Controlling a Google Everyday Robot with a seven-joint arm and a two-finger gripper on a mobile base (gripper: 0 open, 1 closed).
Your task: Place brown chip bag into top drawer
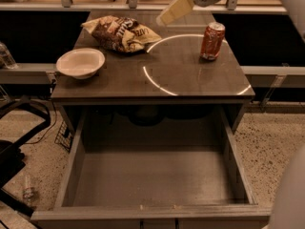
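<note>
The brown chip bag (122, 33) lies crumpled at the back left of the table top (190, 75). My gripper (174, 9) hangs above the back of the table, just right of the bag and higher than it, holding nothing that I can see. The top drawer (157, 178) is pulled wide open below the table's front edge, and its flat grey bottom is bare.
A white bowl (80, 62) sits at the table's left front. An orange-red soda can (212, 41) stands upright at the back right. A dark chair base (19, 142) is on the floor at the left. Part of my pale arm (291, 194) fills the lower right corner.
</note>
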